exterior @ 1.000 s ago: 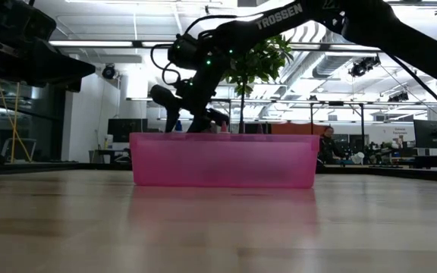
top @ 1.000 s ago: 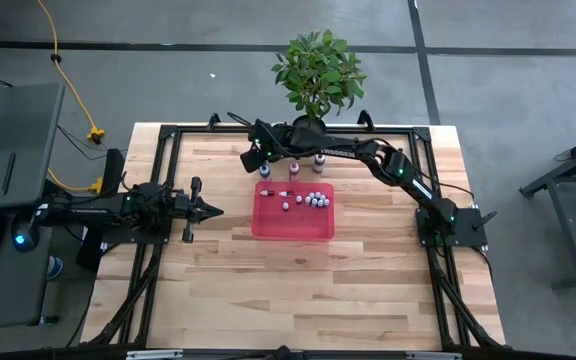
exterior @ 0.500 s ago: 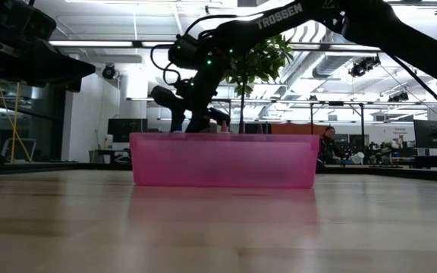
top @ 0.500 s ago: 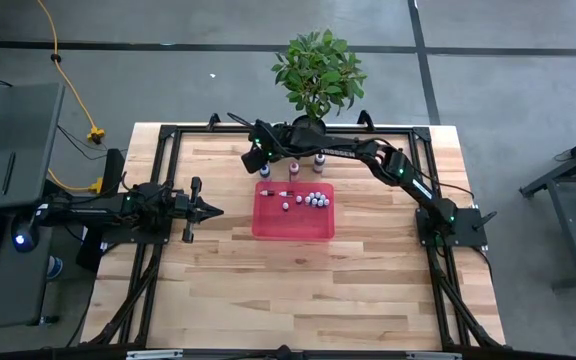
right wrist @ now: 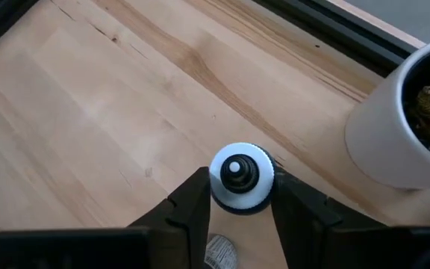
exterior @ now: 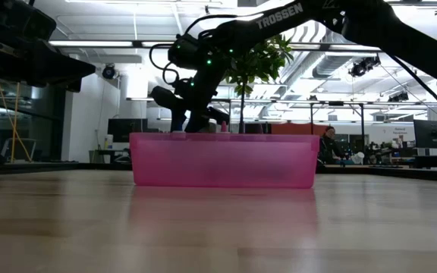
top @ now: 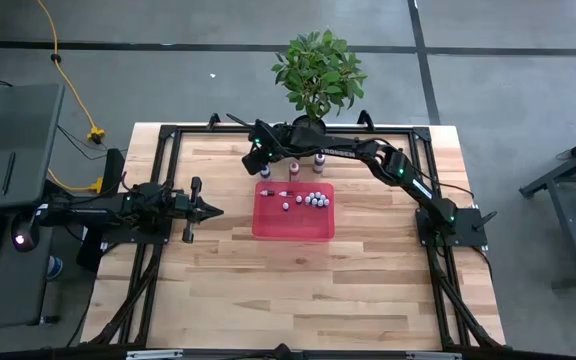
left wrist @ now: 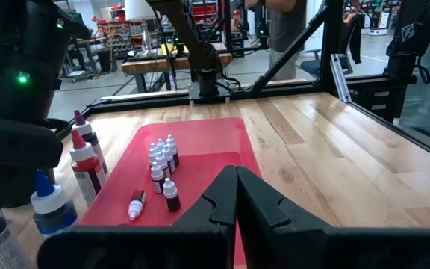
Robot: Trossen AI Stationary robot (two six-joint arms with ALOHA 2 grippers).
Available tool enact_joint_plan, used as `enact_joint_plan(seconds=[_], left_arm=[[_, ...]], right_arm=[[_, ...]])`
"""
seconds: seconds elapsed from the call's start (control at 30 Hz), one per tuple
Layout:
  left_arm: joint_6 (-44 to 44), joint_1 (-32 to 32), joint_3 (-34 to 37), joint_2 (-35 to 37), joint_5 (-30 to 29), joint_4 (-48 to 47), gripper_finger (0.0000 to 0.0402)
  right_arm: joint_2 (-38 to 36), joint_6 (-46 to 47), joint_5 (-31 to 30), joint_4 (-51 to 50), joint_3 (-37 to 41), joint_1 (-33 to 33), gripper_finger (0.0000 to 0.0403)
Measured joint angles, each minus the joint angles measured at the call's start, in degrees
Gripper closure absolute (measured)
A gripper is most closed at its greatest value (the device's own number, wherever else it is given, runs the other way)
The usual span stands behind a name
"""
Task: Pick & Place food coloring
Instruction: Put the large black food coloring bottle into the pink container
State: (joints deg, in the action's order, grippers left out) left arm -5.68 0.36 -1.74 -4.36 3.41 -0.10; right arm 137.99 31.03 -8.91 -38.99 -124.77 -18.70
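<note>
A blue-bodied food coloring bottle [left wrist: 51, 211] with a white cap [right wrist: 239, 175] stands on the wood just beyond the red tray's [top: 293, 225] far left corner. My right gripper [right wrist: 239, 187] reaches down from the right, shut on a black-tipped bottle beside it. Two more bottles [top: 306, 164] stand upright along the tray's far edge. Several tiny bottles [left wrist: 163, 161] stand in the tray, and two lie on their sides. My left gripper [left wrist: 236, 202] is shut and held level at the table's left, clear of everything. My right gripper pinches the white cap's opposite sides [right wrist: 258, 196] between its two fingers. The fingers slant down onto the cap from above and from the table's right side. The bottle is upright below them; whether its base is still on the wood I cannot tell.
A white plant pot [right wrist: 402, 127] with a leafy plant [top: 318, 65] stands at the far edge, close to the right gripper. A black frame [top: 168, 135] runs round the tabletop. Bare wood [top: 298, 290] lies on the near side of the tray.
My right gripper has stayed over the black-tipped bottle, rolled slightly at the wrist, and its fingers have drawn in onto the cap. The bottle has not visibly moved.
</note>
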Motion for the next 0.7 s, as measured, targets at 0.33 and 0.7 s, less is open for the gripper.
enact_joint_plan(seconds=[0.33,0.7], left_arm=[[0.0,0.0,0.0,0.0,0.0,0.0,0.0401],[0.0,0.0,0.0,0.0,0.0,0.0,0.0401]], right_arm=[[-0.5,-1.5,-0.5,0.4,0.0,0.0,0.0286],[-1.6,-1.5,-0.1,0.8,-0.1,0.0,0.0286]])
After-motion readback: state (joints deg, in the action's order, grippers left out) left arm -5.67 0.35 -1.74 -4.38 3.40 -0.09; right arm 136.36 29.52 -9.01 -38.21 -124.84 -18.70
